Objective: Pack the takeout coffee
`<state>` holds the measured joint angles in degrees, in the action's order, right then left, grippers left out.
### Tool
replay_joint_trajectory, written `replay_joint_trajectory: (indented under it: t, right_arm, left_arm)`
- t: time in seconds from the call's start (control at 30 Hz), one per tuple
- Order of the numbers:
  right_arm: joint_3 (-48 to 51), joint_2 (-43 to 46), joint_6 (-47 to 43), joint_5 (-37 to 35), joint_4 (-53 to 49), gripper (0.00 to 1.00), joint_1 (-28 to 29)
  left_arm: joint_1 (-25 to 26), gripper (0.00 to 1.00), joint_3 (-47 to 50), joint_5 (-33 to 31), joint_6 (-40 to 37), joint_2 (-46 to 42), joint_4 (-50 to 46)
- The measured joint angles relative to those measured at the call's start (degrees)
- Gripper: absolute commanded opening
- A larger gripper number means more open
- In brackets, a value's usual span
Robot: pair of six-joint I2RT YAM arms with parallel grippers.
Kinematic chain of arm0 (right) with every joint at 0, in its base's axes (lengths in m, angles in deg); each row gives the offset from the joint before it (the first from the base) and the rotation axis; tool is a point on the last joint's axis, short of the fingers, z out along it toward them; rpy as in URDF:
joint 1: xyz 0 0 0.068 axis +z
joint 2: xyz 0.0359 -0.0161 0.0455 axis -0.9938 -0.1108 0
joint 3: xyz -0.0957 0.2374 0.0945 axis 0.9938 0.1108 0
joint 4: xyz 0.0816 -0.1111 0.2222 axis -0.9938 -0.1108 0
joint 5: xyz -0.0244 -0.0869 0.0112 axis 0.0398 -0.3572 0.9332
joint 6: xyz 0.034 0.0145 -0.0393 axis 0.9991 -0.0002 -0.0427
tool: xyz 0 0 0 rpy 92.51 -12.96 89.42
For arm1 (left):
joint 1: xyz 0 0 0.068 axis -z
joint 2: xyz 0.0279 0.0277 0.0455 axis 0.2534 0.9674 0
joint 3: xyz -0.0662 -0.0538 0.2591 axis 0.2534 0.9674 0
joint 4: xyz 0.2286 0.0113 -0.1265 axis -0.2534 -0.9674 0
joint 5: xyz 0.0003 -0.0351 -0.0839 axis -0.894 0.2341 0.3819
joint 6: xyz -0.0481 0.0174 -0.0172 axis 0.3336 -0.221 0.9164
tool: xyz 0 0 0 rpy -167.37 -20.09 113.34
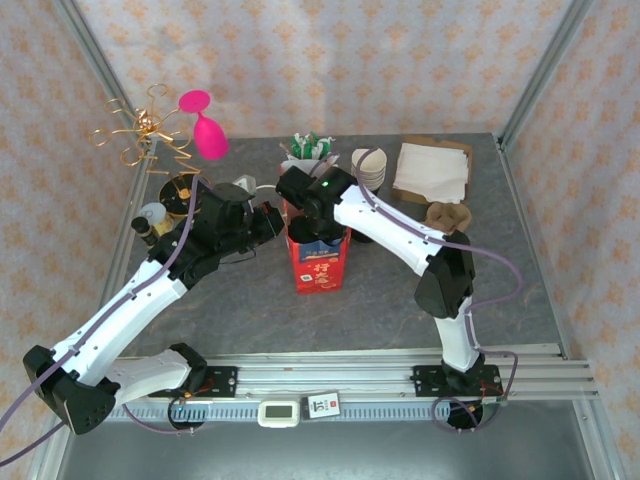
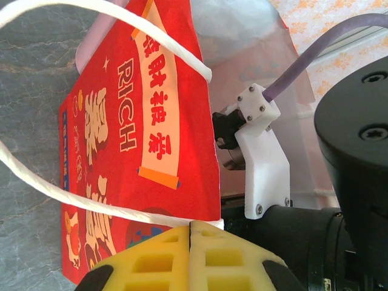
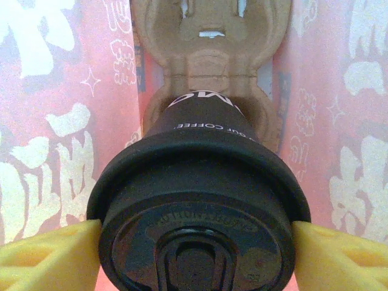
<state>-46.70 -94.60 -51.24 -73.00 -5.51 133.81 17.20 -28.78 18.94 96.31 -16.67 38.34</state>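
Observation:
The takeout coffee (image 3: pixel 197 200), a dark paper cup with a black lid, stands inside the red paper bag (image 1: pixel 318 262), seated in a brown cardboard carrier (image 3: pixel 209 36) at the bag's bottom. My right gripper (image 3: pixel 197 242) reaches down into the bag, and its yellow pads (image 3: pixel 66 254) lie against both sides of the lid. My left gripper (image 2: pixel 191 225) is at the bag's left side, shut on the white rope handle (image 2: pixel 121 212). The bag (image 2: pixel 139 133) stands upright at the table's middle.
A pink cup (image 1: pixel 210 135) hangs on a gold wire stand (image 1: pixel 140 135) at the back left. A stack of lidless cups (image 1: pixel 370 165), white napkins (image 1: pixel 432 170) and a brown carrier (image 1: pixel 448 215) sit at the back right. The right arm (image 2: pixel 351 151) crowds the bag's mouth.

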Motion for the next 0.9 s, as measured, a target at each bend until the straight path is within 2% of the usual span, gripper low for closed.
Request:
replay_joint_trajectory:
  t: [0.9]
  right_arm:
    - [-2.1,0.0,0.0,-0.3,0.2,0.93,-0.2]
  left_arm:
    - [0.0,0.02,0.0,-0.3,0.0,0.0,0.0]
